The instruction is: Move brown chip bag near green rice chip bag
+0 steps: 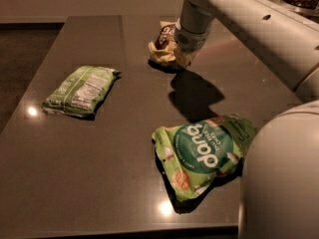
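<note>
How the jaws stand cannot be told, because the thick white wrist hides them. The gripper [185, 53] is down at the far side of the table [124, 193], pressed against the right edge of the brown chip bag [161, 46]. Whether it is clamped on the bag or only touching it is not visible.

The brown chip bag is crumpled, its dark centre facing up and left and its pale yellow edges bunched along the bottom. A thin shadow lies just beneath it on the tabletop. It sits near the table's far edge, a little right of centre.

From the gripper the arm [239, 14] rises to the upper right — a pale, rounded tube with small dark holes along it. Its broad shadow [194, 93] falls on the table between the brown chip bag and the green rice chip bag [202, 153].

The green rice chip bag lies flat near the front edge, well apart from the brown one, with its white lettering upside down to the camera. Its right end disappears behind the robot's pale body [284, 183], which fills the lower right corner.

On the left of the table, well apart from both, lies a flatter light green bag [79, 89] — white nutrition label up.
</note>
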Action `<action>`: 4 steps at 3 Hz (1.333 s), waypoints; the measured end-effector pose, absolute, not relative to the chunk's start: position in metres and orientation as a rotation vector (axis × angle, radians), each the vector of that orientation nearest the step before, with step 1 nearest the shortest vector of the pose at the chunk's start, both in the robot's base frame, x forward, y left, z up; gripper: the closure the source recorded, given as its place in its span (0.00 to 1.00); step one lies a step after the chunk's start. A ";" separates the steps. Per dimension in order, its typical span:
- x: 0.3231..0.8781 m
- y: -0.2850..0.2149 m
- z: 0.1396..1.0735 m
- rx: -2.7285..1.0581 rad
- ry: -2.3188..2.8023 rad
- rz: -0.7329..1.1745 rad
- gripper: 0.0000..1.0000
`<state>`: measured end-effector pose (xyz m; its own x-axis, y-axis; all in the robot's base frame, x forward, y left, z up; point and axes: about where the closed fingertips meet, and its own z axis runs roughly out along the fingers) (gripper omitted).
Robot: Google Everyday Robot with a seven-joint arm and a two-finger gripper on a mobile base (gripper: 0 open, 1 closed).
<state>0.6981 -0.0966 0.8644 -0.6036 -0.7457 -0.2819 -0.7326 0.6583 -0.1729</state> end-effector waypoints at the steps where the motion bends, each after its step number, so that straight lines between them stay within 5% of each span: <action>1: 0.680 -0.101 0.877 -1.198 2.503 -0.056 0.98; 4: 0.530 -0.157 0.942 -1.269 2.321 -0.005 0.99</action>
